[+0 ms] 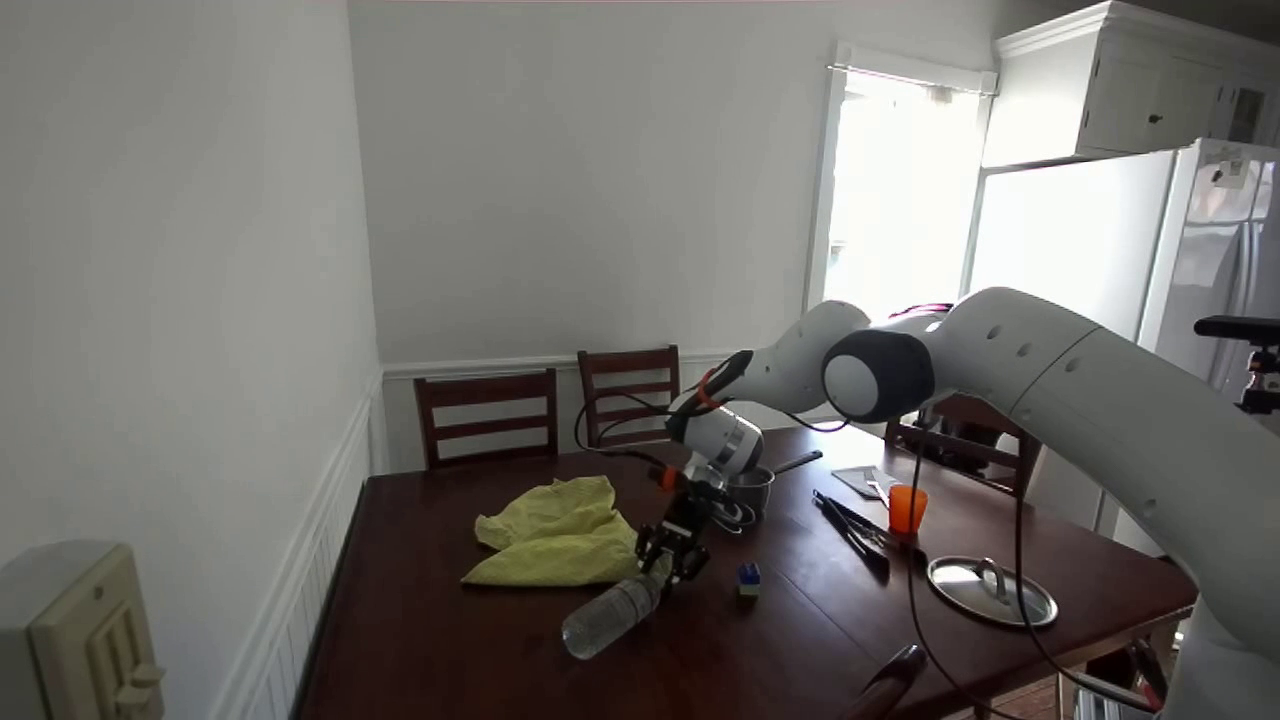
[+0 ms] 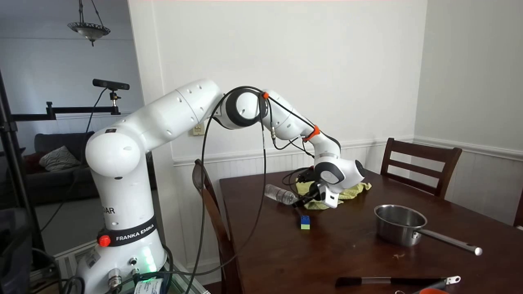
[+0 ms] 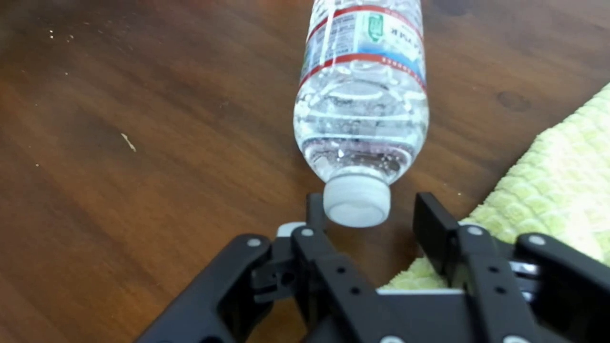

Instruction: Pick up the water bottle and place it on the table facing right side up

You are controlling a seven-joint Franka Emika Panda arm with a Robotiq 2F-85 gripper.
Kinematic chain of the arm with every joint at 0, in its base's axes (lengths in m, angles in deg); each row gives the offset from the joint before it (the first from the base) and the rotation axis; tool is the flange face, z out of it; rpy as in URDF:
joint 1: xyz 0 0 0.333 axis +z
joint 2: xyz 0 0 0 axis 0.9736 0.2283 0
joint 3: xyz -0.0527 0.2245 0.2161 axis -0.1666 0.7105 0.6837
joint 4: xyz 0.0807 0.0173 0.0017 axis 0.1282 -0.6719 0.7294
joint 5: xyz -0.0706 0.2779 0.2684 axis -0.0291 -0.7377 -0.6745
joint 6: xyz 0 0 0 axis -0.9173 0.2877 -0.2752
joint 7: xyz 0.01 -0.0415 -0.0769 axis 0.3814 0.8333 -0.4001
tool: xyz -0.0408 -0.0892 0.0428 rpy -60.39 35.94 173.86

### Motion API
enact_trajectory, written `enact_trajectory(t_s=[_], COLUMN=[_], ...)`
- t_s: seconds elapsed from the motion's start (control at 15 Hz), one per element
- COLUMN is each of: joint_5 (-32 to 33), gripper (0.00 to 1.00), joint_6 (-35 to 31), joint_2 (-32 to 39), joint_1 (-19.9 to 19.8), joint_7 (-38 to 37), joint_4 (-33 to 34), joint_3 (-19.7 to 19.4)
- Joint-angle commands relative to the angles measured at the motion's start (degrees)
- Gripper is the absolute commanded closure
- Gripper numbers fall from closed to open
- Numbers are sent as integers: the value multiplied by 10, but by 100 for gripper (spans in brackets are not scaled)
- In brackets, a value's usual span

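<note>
The clear water bottle (image 3: 362, 105), with a white cap and a red and blue label, lies on its side on the dark brown table (image 3: 167, 214). The bottle also shows in both exterior views (image 1: 607, 620) (image 2: 280, 194). My gripper (image 3: 369, 207) is open at its cap end, tilted low over the table (image 1: 450, 665). The cap is between the fingertips, close to the left finger, with a visible gap to the right finger. In the exterior views the gripper (image 1: 672, 560) (image 2: 304, 199) partly covers the bottle's neck.
A yellow cloth (image 3: 562, 176) lies right beside the gripper. A small blue and green block (image 2: 305, 222) is near it. A metal pot (image 2: 398, 228), tongs (image 1: 850, 525), an orange cup (image 1: 907, 508) and a lid (image 1: 990, 590) stand farther off. Chairs (image 1: 487, 415) surround the table.
</note>
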Motion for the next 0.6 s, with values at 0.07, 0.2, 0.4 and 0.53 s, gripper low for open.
enact_trajectory(t_s=[0.07,0.2,0.4,0.53], joint_5=[3,6,9,8], gripper=[47,46,45,45], joint_6=[1,1,-1,-3], joint_2=[3,-2,-12,-18], joint_1=[-2,0,4,4], joint_7=[-11,-10,-7,-5], joint_4=[10,4,-7,-13], joint_3=[9,8,5,5])
